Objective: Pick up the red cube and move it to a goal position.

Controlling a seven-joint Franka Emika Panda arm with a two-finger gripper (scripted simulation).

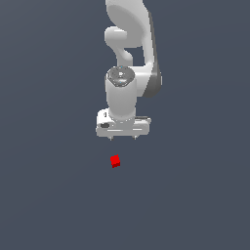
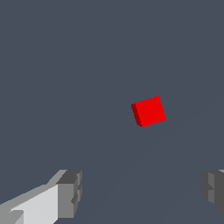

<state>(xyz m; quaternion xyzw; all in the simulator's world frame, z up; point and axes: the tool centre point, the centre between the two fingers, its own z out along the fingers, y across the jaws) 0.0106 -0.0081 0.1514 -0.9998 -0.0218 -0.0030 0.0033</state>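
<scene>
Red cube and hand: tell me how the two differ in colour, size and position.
Colour: the red cube is bright red, the hand white with grey fingers.
Size: the cube is much narrower than the hand.
Position: the cube lies apart from the hand, whose fingers stand wide open with nothing between them.
Shared: both have blocky, flat-faced shapes.

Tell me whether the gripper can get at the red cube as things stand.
Probably yes. The gripper is open, its fingers spread much wider than the red cube, which lies alone on the bare floor, apart from the fingers. Nothing shows in between. The cube sits turned relative to the fingers, so the wrist may need rotating.
</scene>
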